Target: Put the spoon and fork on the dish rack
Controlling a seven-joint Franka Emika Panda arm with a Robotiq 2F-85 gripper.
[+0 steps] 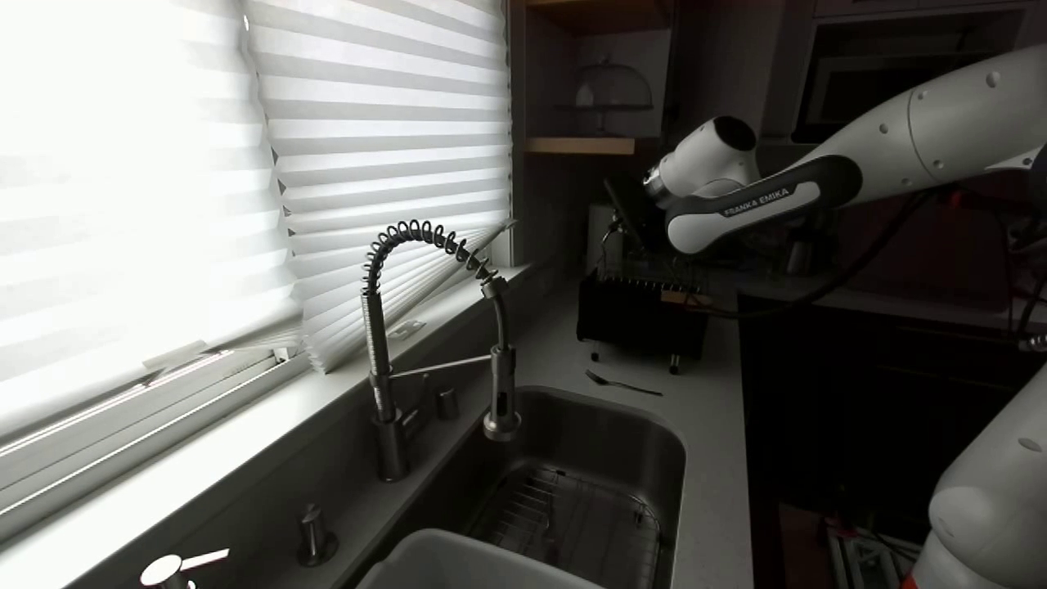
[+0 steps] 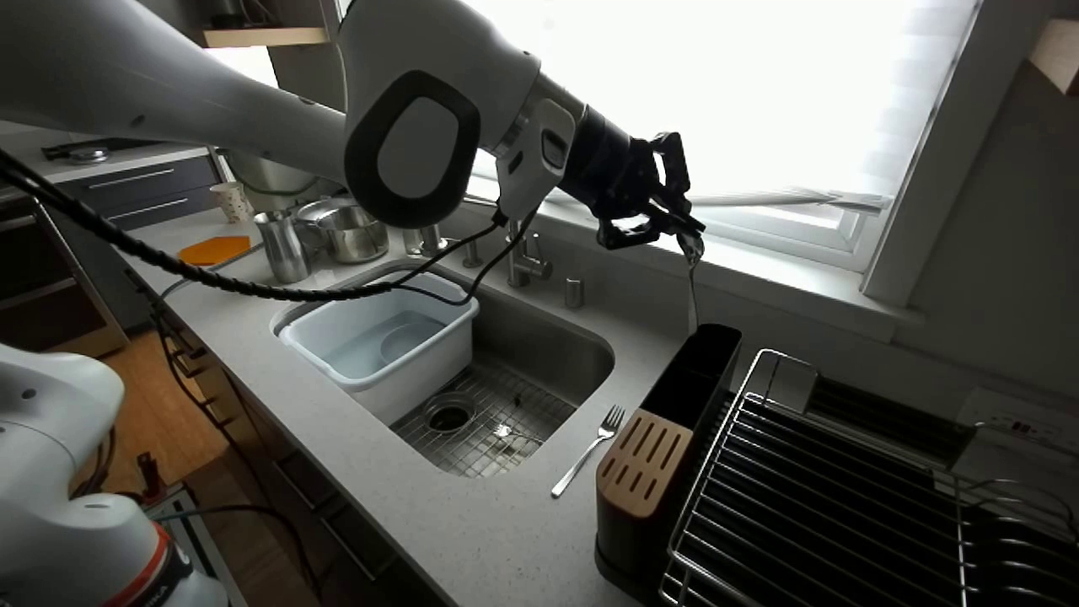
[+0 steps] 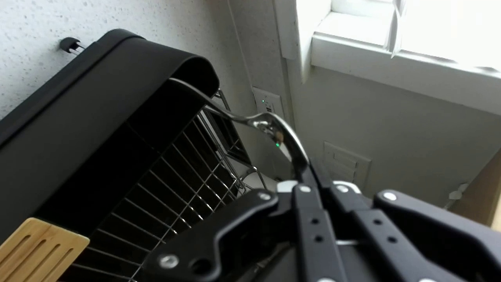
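My gripper [image 2: 693, 229] is shut on the bowl end of the spoon [image 3: 219, 109], and its handle slants down to the black caddy at the dish rack's side. In the wrist view the handle's end meets the caddy's rim [image 3: 156, 84]; whether it is inside or only over the edge, I cannot tell. The fork [image 2: 603, 433] lies flat on the counter between the sink and the caddy, tines toward the window. The black dish rack [image 1: 642, 315] with its wire top [image 2: 809, 472] stands beyond the sink.
A slotted wooden lid [image 3: 41, 250] covers the caddy's near part. The steel sink [image 2: 582, 362] holds a white tub [image 2: 421, 371] and a small shiny item [image 2: 503, 431]. A tall spring faucet [image 1: 376, 343] rises beside it. The window sill [image 2: 809, 282] runs close behind the caddy.
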